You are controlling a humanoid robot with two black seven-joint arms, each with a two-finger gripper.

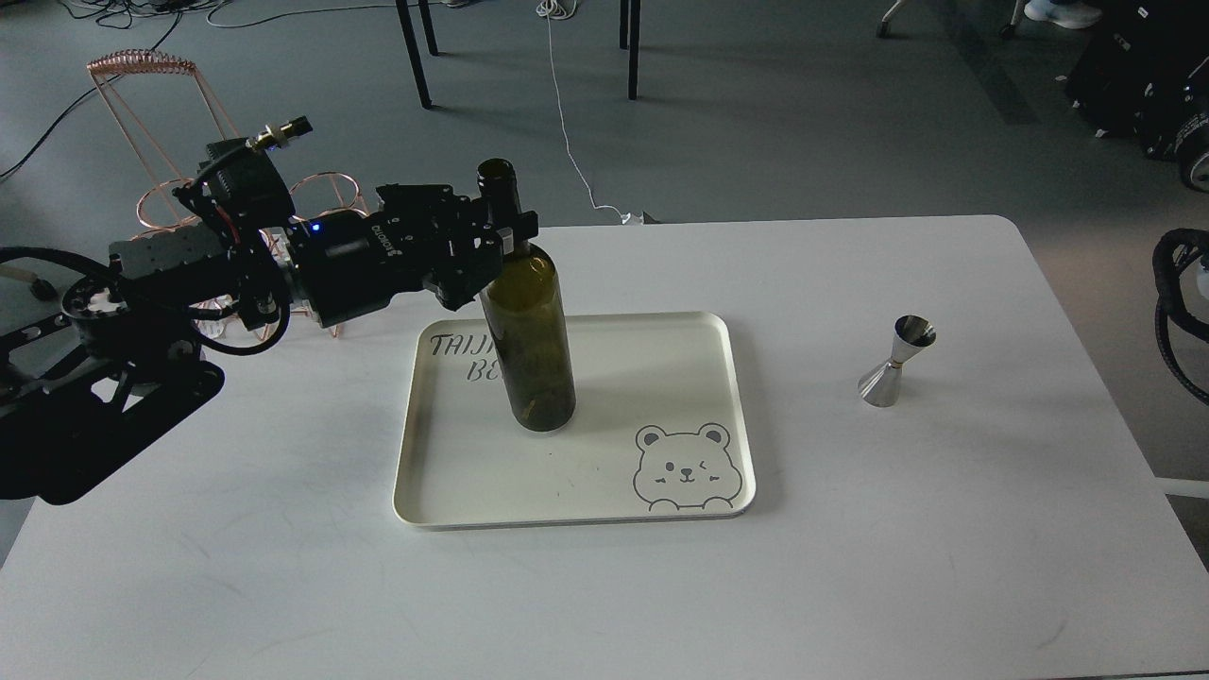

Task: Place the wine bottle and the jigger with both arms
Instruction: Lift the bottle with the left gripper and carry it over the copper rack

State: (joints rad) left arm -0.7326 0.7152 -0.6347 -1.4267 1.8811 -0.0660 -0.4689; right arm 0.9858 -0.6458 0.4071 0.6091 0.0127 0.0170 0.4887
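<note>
The wine bottle (534,349) is dark olive-green and upright over the left half of the cream tray (699,349). Its base is at or just above the tray floor; I cannot tell which. My left gripper (502,234) comes in from the left and is shut on the bottle where the neck meets the shoulder. The steel jigger (897,362) stands upright on the white table (850,567) to the right of the tray, with nothing holding it. Only a loop of black cabling and part of the wrist of my right arm (1176,312) show at the right edge; its gripper is out of view.
The tray has a bear drawing (682,467) at its front right corner and lettering at its back left. A copper wire rack (161,179) stands behind my left arm on the table's back left corner. Chair legs and cables lie on the floor beyond.
</note>
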